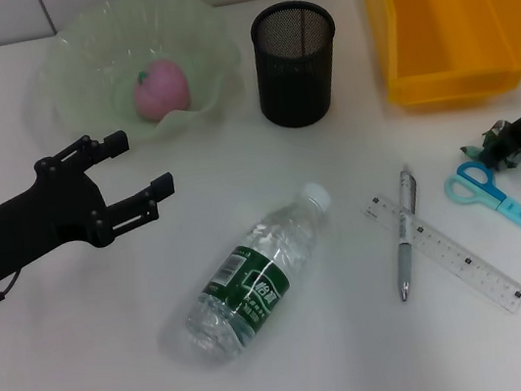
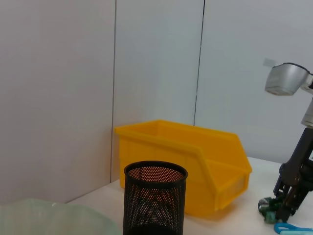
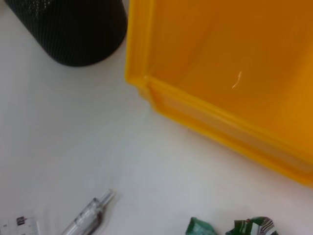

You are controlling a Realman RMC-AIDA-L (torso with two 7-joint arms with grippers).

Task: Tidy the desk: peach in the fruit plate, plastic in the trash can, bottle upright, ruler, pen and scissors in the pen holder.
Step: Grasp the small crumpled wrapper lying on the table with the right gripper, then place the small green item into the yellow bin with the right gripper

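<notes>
My left hand (image 1: pixel 142 168) open, hovering beside plate (image 1: pixel 69 47); peach (image 1: pixel 160 85) in it. Right hand (image 1: pixel 499 146) at plastic (image 1: pixel 490 141) by scissors (image 1: pixel 500 202), grip unclear. Bottle (image 1: pixel 254 281) lying on surface (image 1: pixel 72 384).

Black two-fingered left tool (image 1: pixel 142 167), silver wrist, thin black cable

Head view looks down on the desk (image 1: pixel 92 381); both wrist views, lower and nearer, share the trash can (image 2: pixel 195 161).
</notes>
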